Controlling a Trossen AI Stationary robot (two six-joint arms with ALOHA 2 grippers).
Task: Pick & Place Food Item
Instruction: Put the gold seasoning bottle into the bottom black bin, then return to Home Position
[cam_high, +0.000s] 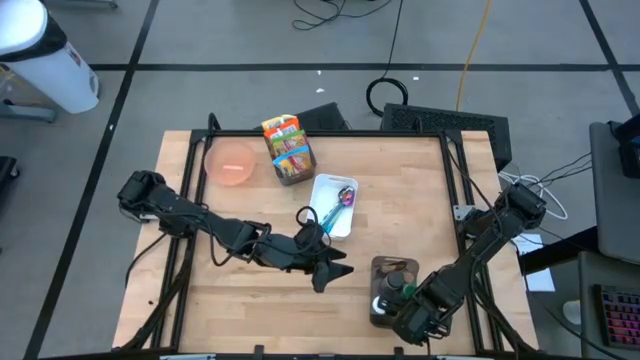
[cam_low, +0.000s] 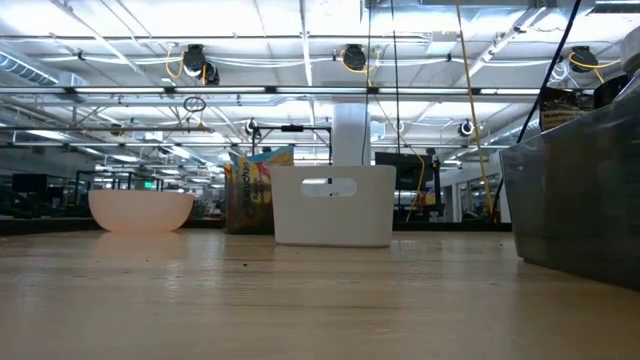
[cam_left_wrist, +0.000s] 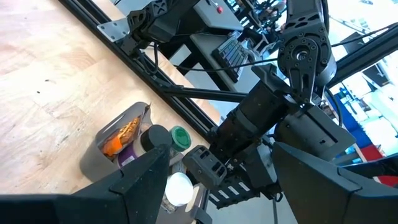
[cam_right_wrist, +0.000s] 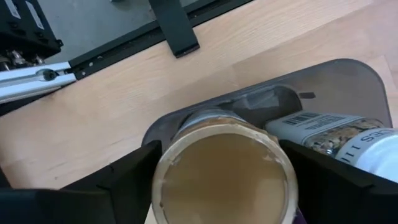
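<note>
Overhead, the right gripper (cam_high: 408, 318) hung over the grey bin (cam_high: 379, 268) at the table's near edge, while the left gripper (cam_high: 330, 268) waited mid-table, spread and empty.

Low down, the white bin (cam_low: 333, 205), the pink bowl (cam_low: 141, 210), a snack bag and the grey bin showed.

At the right wrist, the fingers stood wide either side of the jar (cam_right_wrist: 222, 177) in the bin; whether they gripped it, I could not tell. Centring before lifting looked wise.

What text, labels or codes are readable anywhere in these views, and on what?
Nothing reads clearly.
Snack bags: bright print, blurred.
White-capped bottle in the grey bin: barcode plus lettering, too blurred and cut off.
Jar between the right hand's fingers: no text visible.
</note>
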